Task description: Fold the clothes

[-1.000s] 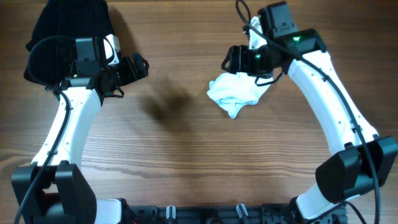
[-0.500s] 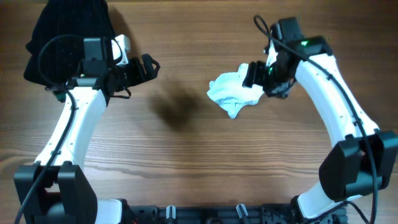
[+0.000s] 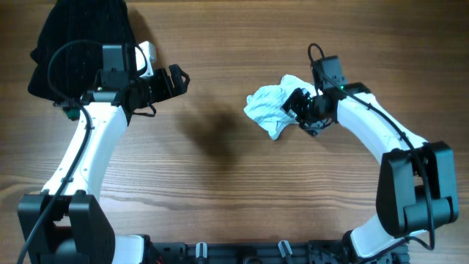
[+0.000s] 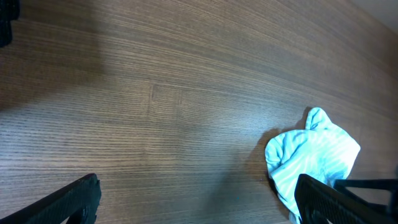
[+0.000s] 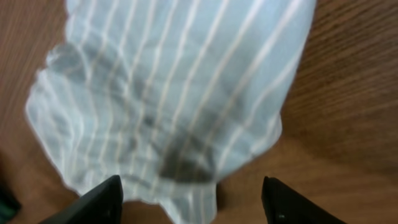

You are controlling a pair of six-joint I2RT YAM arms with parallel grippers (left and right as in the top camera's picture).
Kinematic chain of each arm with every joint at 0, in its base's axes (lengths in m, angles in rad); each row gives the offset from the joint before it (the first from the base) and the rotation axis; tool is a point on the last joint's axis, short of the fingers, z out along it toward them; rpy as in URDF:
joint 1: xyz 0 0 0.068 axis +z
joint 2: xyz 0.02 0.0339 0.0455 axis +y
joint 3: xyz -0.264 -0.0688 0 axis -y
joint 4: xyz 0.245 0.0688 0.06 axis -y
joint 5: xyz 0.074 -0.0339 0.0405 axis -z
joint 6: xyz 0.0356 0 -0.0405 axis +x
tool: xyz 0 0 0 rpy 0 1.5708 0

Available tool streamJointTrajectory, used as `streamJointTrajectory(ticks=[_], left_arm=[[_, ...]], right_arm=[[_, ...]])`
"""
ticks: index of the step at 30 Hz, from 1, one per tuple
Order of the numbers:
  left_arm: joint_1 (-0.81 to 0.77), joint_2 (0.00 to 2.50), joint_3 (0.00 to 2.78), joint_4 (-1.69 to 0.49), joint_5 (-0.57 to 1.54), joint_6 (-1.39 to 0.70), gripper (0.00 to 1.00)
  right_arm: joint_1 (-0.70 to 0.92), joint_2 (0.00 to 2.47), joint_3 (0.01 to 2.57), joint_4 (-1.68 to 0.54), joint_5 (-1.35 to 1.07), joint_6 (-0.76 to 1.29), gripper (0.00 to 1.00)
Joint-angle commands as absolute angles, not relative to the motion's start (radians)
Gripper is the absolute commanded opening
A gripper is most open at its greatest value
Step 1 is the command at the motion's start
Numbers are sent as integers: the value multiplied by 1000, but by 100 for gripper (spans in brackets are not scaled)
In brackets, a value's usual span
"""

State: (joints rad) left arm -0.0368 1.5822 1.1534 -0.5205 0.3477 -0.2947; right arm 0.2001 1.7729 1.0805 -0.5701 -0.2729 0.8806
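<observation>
The clothes (image 3: pixel 271 110) are one small pale blue-white striped garment, crumpled on the wooden table right of centre. It fills the right wrist view (image 5: pixel 174 93) and shows at the lower right of the left wrist view (image 4: pixel 311 155). My right gripper (image 3: pixel 299 108) is open, low at the garment's right edge, its fingers (image 5: pixel 193 205) either side of a fabric corner. My left gripper (image 3: pixel 178 79) is open and empty, above bare wood far left of the garment, as the left wrist view (image 4: pixel 196 202) shows.
A black knit garment (image 3: pixel 80 44) lies at the table's back left corner, behind my left arm. A dark shadow patch (image 3: pixel 209 132) falls on the wood in the middle.
My right gripper has moved down and toward the garment's right edge, dropping low to the fabric. My left gripper has shifted slightly right. The garment has not changed.
</observation>
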Motion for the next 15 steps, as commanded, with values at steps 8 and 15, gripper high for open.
streamJointTrajectory(ticks=[8, 15], left_arm=[[-37, 1586, 1174, -524, 339, -292, 100], [-37, 1586, 1174, -525, 339, -292, 99]], right_arm=[[200, 1770, 920, -418, -221, 972, 69], [200, 1775, 920, -345, -153, 953, 62]])
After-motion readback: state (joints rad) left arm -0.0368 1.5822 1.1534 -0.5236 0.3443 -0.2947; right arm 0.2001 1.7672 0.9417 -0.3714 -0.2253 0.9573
